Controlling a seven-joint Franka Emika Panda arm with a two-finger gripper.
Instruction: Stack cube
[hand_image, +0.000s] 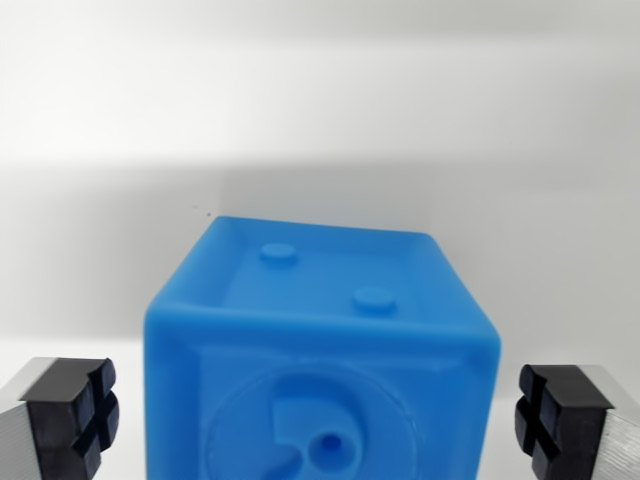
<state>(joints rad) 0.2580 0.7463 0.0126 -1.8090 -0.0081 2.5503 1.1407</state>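
One blue cube (322, 360) between the spread hand (322, 425) pads, seemingly untouched

I read the blue cube (320, 340) as moulded or printed plastic, satin-matt with a faint sheen, smooth on top with two raised studs and fine layer-like lines around the recessed circle on its front face. The gripper (318, 418) fingers (28, 425) look like brushed bare metal, capped with black matt rubbery pads (75, 415) cut by cross grooves. Surface underneath (320, 120) looks plain white, matt, smooth.
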